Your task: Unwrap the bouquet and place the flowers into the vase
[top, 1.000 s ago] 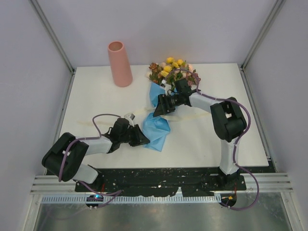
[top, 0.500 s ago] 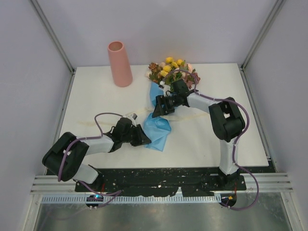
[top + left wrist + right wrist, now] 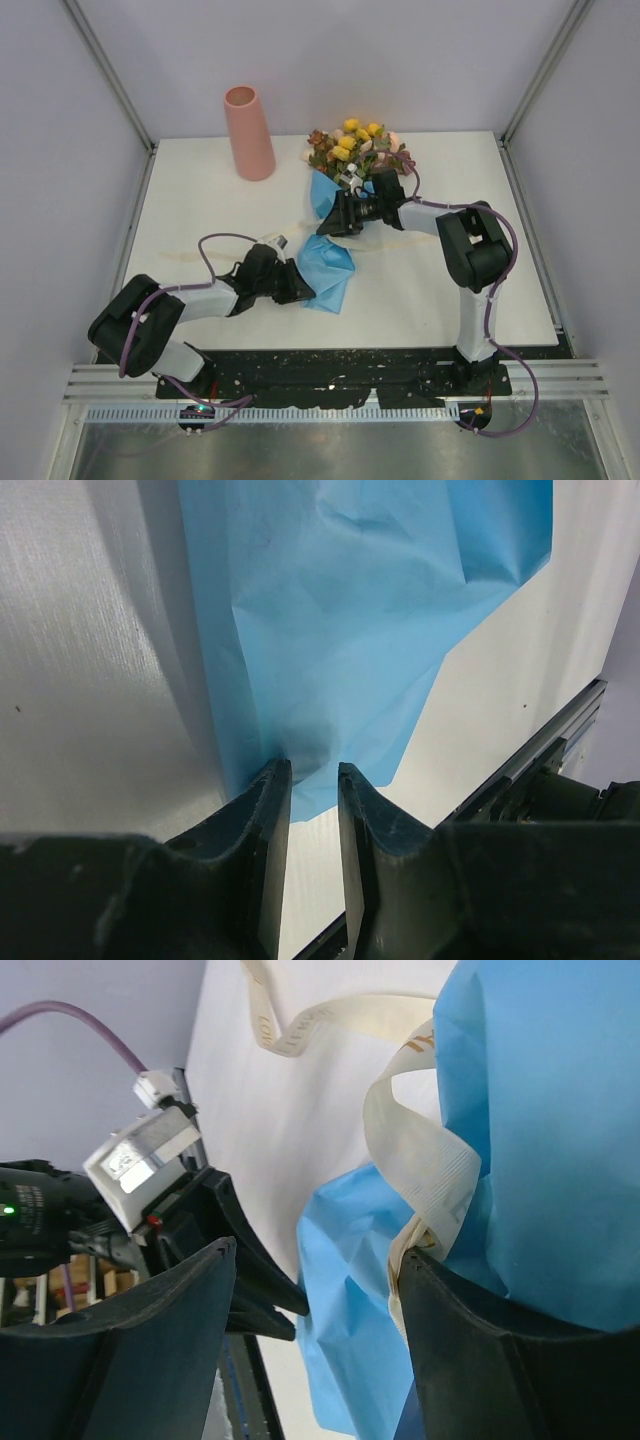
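The salmon-pink vase (image 3: 250,130) stands upright at the back left. The bouquet lies at the back centre, its yellow, peach and rust flowers (image 3: 358,140) pointing away and its blue paper (image 3: 330,265) spread toward me. My left gripper (image 3: 303,290) (image 3: 310,770) is part open at the near edge of that blue paper (image 3: 380,600), which lies unpinched between its tips. Open and low over the wrapped stems is my right gripper (image 3: 343,214) (image 3: 315,1260). A cream ribbon (image 3: 420,1150) loops against its right finger (image 3: 480,1340), beside blue paper (image 3: 540,1110).
A loose tail of cream ribbon (image 3: 400,243) trails across the white table (image 3: 200,200) toward the right. The left arm's fingers (image 3: 250,1280) show close in front of the right gripper. Grey walls and metal posts close in the table.
The right gripper has slid a little back and right, toward the flower heads, along the wrapped stems. The left gripper has stayed part open and barely moved.
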